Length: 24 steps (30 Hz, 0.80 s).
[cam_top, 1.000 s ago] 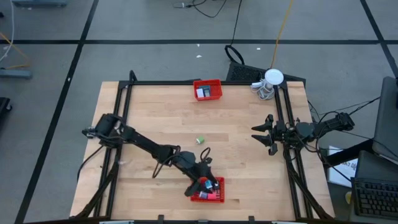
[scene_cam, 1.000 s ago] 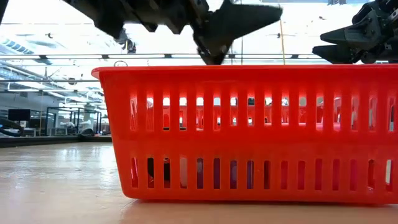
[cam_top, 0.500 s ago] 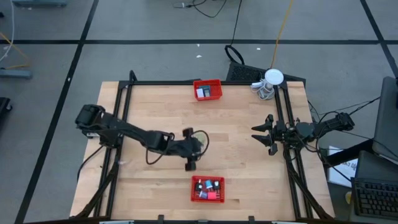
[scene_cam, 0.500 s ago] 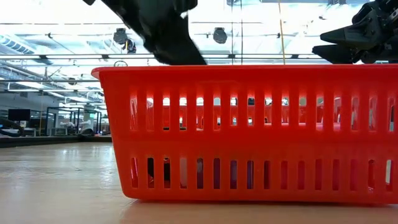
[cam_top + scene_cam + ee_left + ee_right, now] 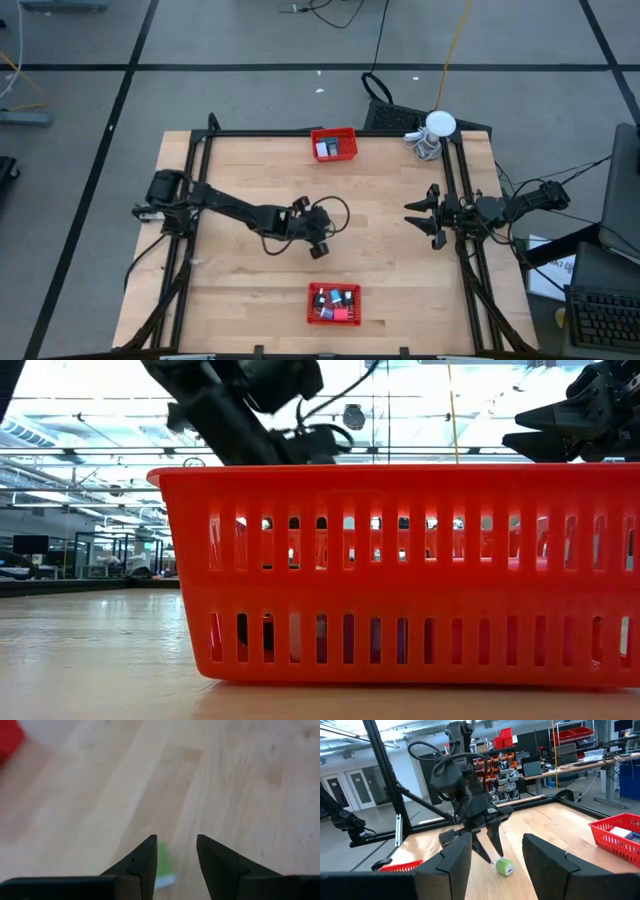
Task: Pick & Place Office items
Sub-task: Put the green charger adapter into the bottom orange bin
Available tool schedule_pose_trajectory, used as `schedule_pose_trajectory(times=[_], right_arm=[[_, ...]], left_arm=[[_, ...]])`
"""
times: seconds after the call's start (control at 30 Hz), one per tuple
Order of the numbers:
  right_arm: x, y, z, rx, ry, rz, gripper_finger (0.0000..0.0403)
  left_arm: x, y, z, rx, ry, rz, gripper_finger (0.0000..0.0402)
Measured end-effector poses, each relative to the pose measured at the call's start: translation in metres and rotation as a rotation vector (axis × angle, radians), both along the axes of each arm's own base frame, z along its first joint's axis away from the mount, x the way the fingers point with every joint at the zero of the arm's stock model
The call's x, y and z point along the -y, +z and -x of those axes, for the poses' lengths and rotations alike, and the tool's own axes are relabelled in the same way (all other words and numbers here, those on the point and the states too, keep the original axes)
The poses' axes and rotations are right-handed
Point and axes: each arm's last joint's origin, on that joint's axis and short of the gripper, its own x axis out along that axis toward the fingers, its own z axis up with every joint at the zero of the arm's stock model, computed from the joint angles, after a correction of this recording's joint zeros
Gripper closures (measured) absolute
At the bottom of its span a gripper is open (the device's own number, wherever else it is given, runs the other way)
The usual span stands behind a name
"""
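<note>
My left gripper (image 5: pixel 320 236) hangs partly open over the middle of the table, fingers pointing down at a small green office item (image 5: pixel 504 867) that lies flat on the wood. In the left wrist view the green item (image 5: pixel 162 865) shows just beside one fingertip; I see no contact. Several other small items, pink, white and dark, lie in the near red basket (image 5: pixel 333 304). A white item sits in the far red basket (image 5: pixel 334 144). My right gripper (image 5: pixel 420 215) waits open at the table's right edge.
The near red basket (image 5: pixel 400 575) fills the low view. A white round object with a coiled cable (image 5: pixel 436 127) sits at the far right corner. A black frame rail (image 5: pixel 200 180) borders the table. Bare wood lies around the green item.
My left gripper has moved away from the near red basket and swung toward the table's far edge, stopping over the green item in the middle. The green item and both baskets have stayed in place.
</note>
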Motion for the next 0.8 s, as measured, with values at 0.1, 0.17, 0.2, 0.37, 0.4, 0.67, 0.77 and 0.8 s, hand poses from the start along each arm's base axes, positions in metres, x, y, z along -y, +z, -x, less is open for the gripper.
schedule_pose_trajectory(times=[0.1,0.17,0.2,0.37,0.4,0.67,0.77,0.8], right_arm=[[0.000,0.000,0.000,0.001,0.000,0.000,0.0238],[0.000,0.000,0.000,-0.001,0.000,0.000,0.0238],[0.000,0.000,0.000,0.000,0.000,0.000,0.0238],[0.000,0.000,0.000,0.000,0.000,0.000,0.0238],[0.000,0.000,0.000,-0.001,0.000,0.000,0.0238],[0.000,0.000,0.000,-0.001,0.000,0.000,0.0238],[0.000,0.000,0.000,0.000,0.000,0.000,0.0238],[0.000,0.000,0.000,0.000,0.000,0.000,0.0238]], left_arm=[[-0.004,-0.011,-0.004,-0.010,-0.009,0.049,0.0267],[-0.006,-0.017,-0.005,-0.026,-0.010,0.088,0.0268],[-0.007,-0.018,-0.005,-0.034,-0.011,0.115,0.0268],[-0.010,-0.020,-0.004,-0.058,-0.029,0.306,0.0268],[-0.010,-0.019,-0.004,-0.056,-0.038,0.349,0.0268],[-0.018,-0.014,-0.004,-0.060,-0.141,0.442,0.0268],[-0.022,-0.008,-0.003,-0.037,-0.107,0.419,0.0268],[-0.022,-0.004,-0.005,-0.006,-0.098,0.401,0.0268]])
